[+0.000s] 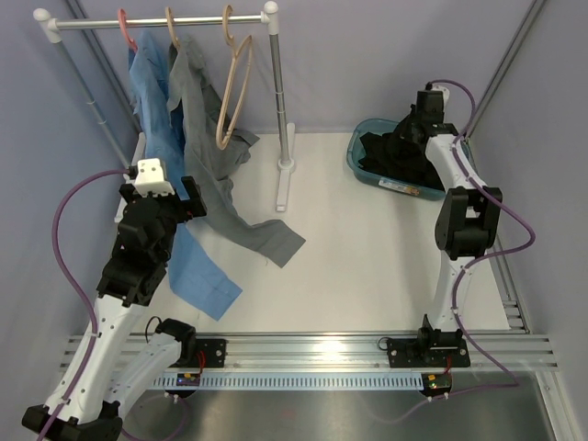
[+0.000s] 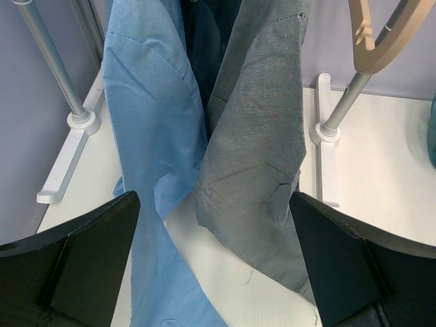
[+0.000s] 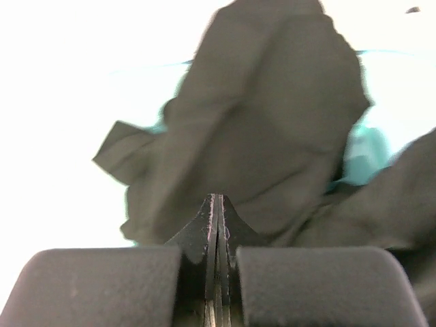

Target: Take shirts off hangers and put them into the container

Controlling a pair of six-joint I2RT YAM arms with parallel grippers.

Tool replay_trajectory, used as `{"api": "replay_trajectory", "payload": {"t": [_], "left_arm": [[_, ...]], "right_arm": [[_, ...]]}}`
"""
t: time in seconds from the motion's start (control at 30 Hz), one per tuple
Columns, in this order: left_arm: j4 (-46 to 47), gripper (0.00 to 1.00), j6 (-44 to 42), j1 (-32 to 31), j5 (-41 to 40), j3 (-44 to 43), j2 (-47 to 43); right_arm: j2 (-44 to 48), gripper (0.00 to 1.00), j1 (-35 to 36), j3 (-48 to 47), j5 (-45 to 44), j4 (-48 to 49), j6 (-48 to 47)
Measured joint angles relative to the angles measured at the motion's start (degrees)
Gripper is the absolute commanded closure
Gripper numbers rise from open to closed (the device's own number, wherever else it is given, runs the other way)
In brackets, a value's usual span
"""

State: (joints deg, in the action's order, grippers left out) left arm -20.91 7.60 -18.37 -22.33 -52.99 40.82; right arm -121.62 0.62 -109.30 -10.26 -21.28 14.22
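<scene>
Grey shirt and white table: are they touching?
Touching. The top external view shows the grey shirt with its lower end spread flat on the white table.

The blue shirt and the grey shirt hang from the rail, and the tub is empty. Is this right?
Not quite. The tub is not empty: the black shirt lies in it, as the top view shows. The blue shirt and the grey shirt do hang from the rail.

A robotics lab bench: aluminium mounting rails [image 1: 312, 349], blank partition walls [image 1: 386, 55]
</scene>
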Motion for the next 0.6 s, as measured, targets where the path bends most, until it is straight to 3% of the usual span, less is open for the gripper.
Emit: {"api": "replay_trajectory", "payload": {"t": [0.4,0.53,0.6], "left_arm": [[0.02,0.01,0.02,0.02,0.0,0.0,-0.57],[0.0,0.01,0.02,0.02,0.0,0.0,-0.57],[0.02,0.01,0.02,0.07,0.0,0.0,-0.57]], "right_arm": [[-2.32,1.0,4.2,3.78,3.52,-2.78,4.57],[-2.32,0.87,4.09,1.66,3.19,-3.76,3.52],[-2.32,0.72,4.09,-0.52,2.47,-4.02,2.6]]}}
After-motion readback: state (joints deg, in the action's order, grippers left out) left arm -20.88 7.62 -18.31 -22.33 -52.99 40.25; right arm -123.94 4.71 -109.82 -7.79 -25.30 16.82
